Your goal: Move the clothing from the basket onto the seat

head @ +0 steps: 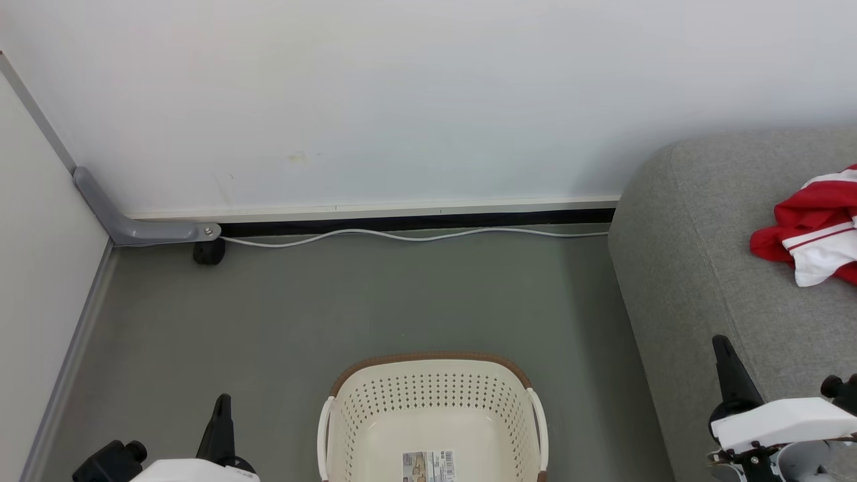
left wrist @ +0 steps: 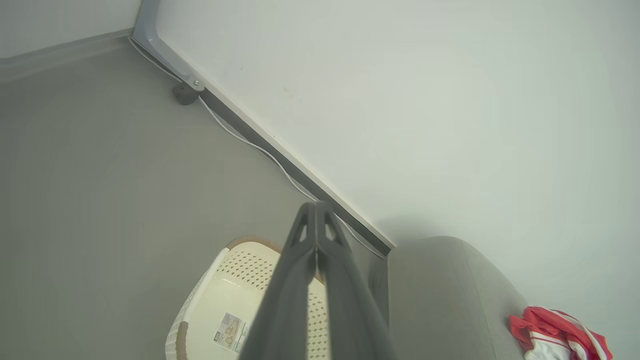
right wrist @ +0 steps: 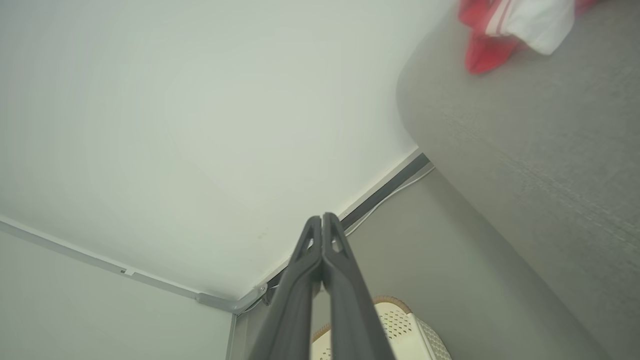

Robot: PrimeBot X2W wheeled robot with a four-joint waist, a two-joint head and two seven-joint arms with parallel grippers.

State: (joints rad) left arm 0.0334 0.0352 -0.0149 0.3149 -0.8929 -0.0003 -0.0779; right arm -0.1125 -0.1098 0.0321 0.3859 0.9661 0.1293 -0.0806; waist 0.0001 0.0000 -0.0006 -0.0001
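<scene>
The cream basket (head: 432, 402) with its brown rim stands on the floor at the bottom centre, holding nothing but a paper label (head: 428, 465). Red and white clothing (head: 813, 231) lies bunched on the grey seat (head: 696, 268) at the right. My left gripper (head: 221, 418) hangs shut at the lower left, left of the basket, with nothing in it. My right gripper (head: 730, 375) is shut and empty over the seat's left edge. In the left wrist view the shut fingers (left wrist: 315, 250) cross the basket (left wrist: 225, 300), with the clothing (left wrist: 557, 335) on the seat (left wrist: 440, 295). The right wrist view has the clothing (right wrist: 510, 27) on the seat (right wrist: 525, 130).
A white wall runs across the back, with a white cable (head: 402, 235) along its dark base. A grey bracket (head: 134, 224) and a black caster (head: 209, 252) sit in the left corner. Grey floor (head: 335, 301) lies between the basket and the wall.
</scene>
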